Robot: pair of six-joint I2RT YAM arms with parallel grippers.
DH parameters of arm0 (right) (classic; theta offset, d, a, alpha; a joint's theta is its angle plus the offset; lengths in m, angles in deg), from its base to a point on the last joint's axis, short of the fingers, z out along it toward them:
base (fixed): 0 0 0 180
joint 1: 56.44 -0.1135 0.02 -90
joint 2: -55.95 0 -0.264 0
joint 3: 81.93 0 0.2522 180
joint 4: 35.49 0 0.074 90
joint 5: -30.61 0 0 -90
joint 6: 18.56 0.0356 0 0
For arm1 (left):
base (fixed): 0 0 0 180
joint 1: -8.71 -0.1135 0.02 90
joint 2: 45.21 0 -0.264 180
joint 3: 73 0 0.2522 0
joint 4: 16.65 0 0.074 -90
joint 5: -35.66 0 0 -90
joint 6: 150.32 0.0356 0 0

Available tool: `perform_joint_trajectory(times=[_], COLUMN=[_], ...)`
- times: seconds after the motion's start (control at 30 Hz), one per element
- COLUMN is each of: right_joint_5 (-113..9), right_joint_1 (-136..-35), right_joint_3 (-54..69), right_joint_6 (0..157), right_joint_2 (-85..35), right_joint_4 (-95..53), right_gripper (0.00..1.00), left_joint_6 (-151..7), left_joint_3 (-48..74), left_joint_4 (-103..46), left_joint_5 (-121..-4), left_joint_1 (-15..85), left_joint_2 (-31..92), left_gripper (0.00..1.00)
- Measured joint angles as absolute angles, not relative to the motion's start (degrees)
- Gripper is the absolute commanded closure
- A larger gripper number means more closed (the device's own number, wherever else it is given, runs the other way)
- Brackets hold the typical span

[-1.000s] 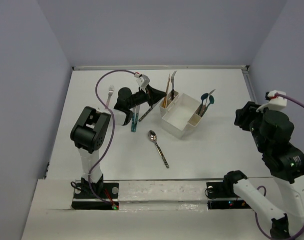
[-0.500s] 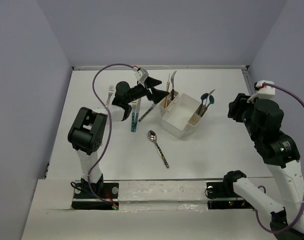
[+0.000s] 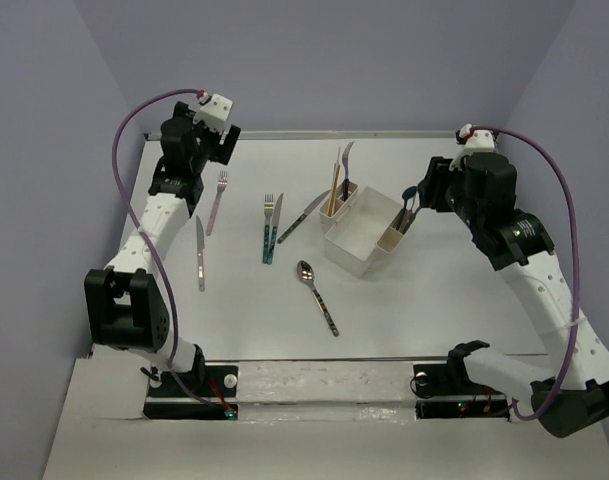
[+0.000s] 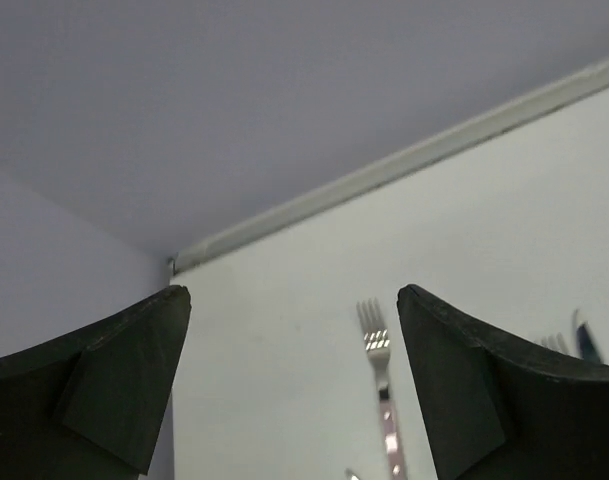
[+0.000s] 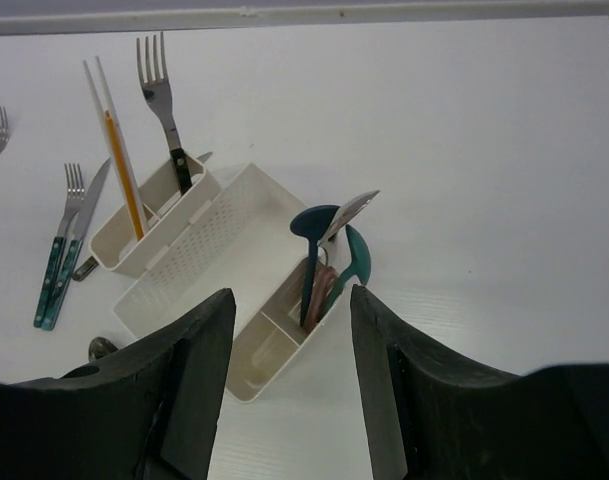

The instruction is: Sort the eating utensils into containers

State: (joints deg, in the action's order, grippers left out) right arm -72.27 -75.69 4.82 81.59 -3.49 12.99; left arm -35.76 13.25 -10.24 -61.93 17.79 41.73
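The white caddy (image 3: 356,243) stands right of the middle. Its left slot holds chopsticks (image 5: 116,160) and a dark-handled fork (image 5: 162,95). Its right slot holds a teal spoon (image 5: 352,262) and other spoons. On the table lie a pink fork (image 3: 216,202), a pink knife (image 3: 200,254), a teal fork and knife (image 3: 270,230), a dark knife (image 3: 301,218) and a spoon (image 3: 315,295). My left gripper (image 3: 180,165) hangs open at the far left, with the pink fork (image 4: 382,388) seen between its fingers far below. My right gripper (image 5: 292,300) hovers open above the caddy's right slot (image 5: 302,318).
The back wall's base strip (image 4: 404,165) and the left wall corner are close to my left gripper. The caddy's wide middle compartment (image 5: 219,255) holds nothing. A purple cable (image 3: 134,120) loops off the left wrist.
My left arm swung from beside the caddy to the far-left back corner, and its jaws opened. My right arm came in from the right edge to above the caddy's right slot.
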Motion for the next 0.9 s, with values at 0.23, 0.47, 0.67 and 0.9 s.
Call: perform_joint_trajectory(times=[0.23, 0.47, 0.67, 0.9], right_joint_5=[-68.8, -70.0, -70.4, -71.2], right_joint_1=[-75.7, -75.7, -75.7, -75.7], right_joint_3=[4.8, 1.1, -2.1, -3.5], right_joint_6=[82.6, 83.2, 84.2, 85.4], right_joint_2=[-5.3, -1.7, 0.9, 3.1], right_joint_4=[12.5, 12.7, 13.3, 14.3], right_gripper=[0.45, 0.45, 0.45, 0.45], left_joint_6=[-31.5, -31.7, -32.3, -33.5], left_joint_3=[15.0, 3.3, -3.7, -6.9], left_joint_4=[-43.8, -58.9, -60.3, -56.5], left_joint_5=[-57.8, -62.8, -63.9, -62.5], left_joint_1=[4.7, 3.9, 4.5, 4.5], left_joint_2=[45.7, 44.7, 45.1, 47.3], left_gripper=[0.35, 0.18, 0.19, 0.43])
